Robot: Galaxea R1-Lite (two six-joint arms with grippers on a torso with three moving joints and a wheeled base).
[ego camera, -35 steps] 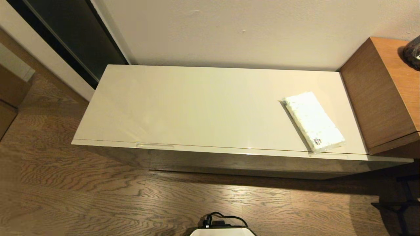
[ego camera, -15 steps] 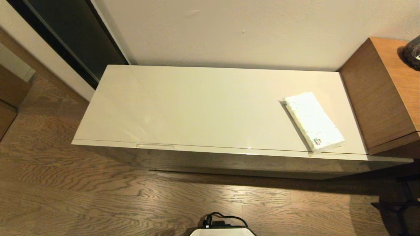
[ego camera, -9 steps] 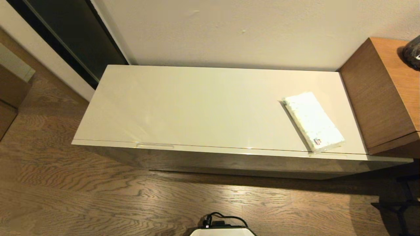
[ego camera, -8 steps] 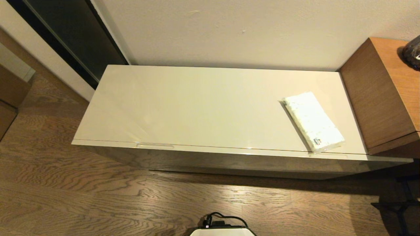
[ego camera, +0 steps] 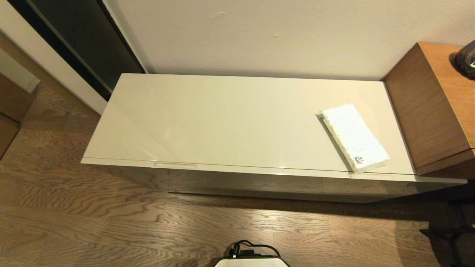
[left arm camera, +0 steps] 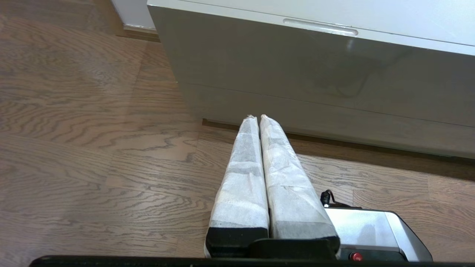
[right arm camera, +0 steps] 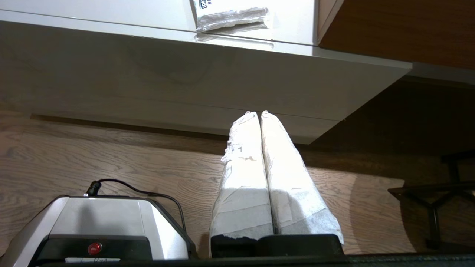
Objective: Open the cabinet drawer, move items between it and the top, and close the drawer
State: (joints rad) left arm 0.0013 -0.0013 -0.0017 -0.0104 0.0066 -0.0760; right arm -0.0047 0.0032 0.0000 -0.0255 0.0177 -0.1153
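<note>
The long cream cabinet has its drawer front (ego camera: pixel 259 181) flush and shut; a recessed handle (ego camera: pixel 175 165) sits at its upper left, also seen as the handle (left arm camera: pixel 320 27). A white tissue pack (ego camera: pixel 354 136) lies slantwise on the top (ego camera: pixel 222 122) near the right end, its end just short of the front edge; the tissue pack (right arm camera: pixel 230 15) shows in the right wrist view too. The slippers are out of view. My left gripper (left arm camera: pixel 257 117) hangs shut and empty over the floor before the cabinet's left part. My right gripper (right arm camera: pixel 258 112) hangs shut and empty before the right end. Neither arm shows in the head view.
A taller brown wooden unit (ego camera: pixel 434 111) abuts the cabinet's right end, with a dark object (ego camera: pixel 467 59) on it. A black stand (ego camera: pixel 451 233) is on the floor at the right. My base (ego camera: pixel 252 261) sits close before the cabinet on the wood floor.
</note>
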